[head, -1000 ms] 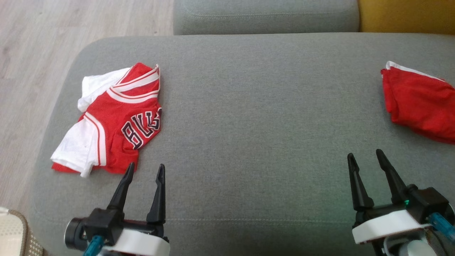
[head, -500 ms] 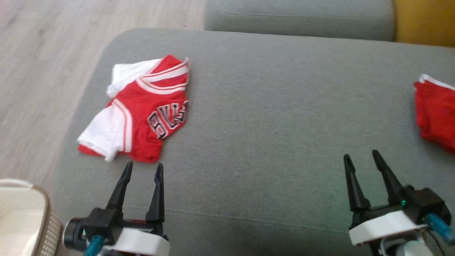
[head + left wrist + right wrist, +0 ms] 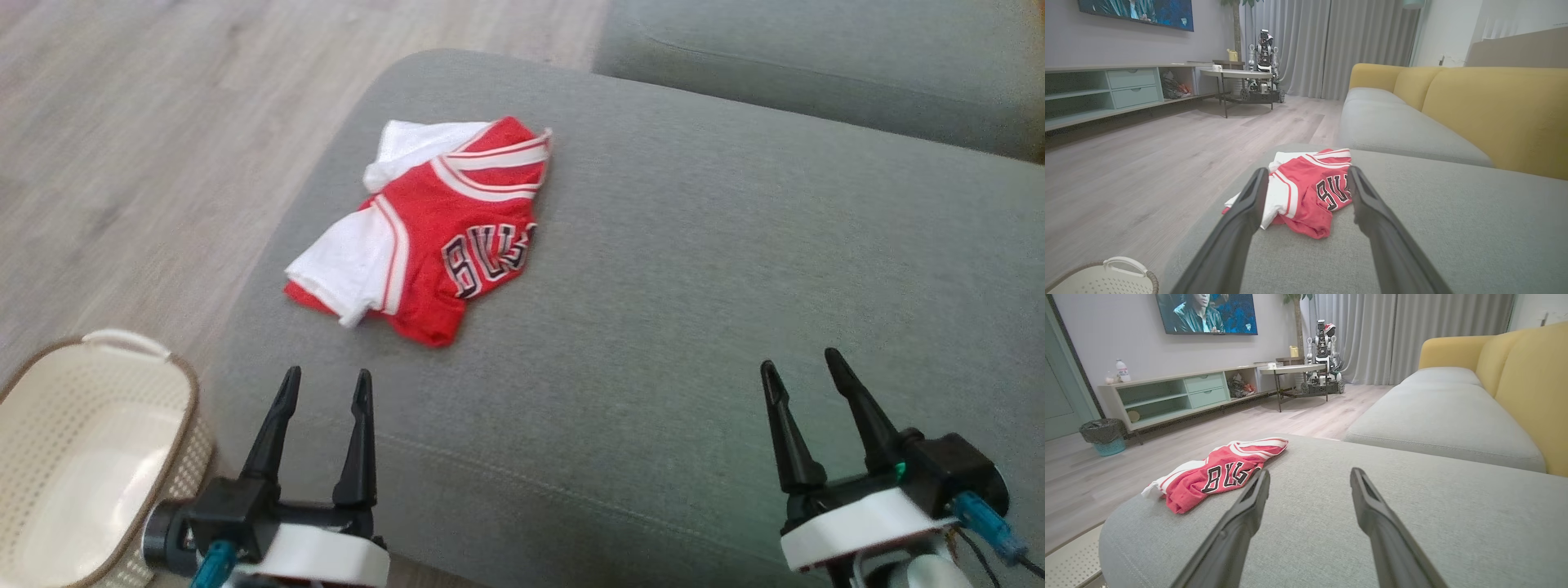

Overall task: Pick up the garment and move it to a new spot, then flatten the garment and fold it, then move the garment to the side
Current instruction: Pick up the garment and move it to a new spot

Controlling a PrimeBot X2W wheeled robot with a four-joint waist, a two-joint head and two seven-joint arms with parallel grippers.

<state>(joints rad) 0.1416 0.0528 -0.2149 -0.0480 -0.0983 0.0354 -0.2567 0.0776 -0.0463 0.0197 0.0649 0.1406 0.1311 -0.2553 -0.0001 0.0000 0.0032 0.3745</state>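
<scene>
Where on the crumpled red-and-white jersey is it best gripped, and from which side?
Grip the jersey at its near red corner, where folded fabric bunches up off the sofa cushion. Probably come from the robot's side with the left end effector: it is open and points at that corner.

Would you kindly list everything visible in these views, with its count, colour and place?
garment: one, red and white, crumpled near the near cushion's left end
near cushion: one, grey, directly ahead
far cushions: two, grey, beyond it
backrest: two sections, yellow, beside the far cushions
basket: one, cream, on the floor beside the near cushion
cabinet: one, pale green, across the room
television: one, dark-framed, above the cabinet
bin: one, teal, beside the cabinet
left gripper: one, black, open, short of the garment
right gripper: one, black, open, over bare cushion
</scene>
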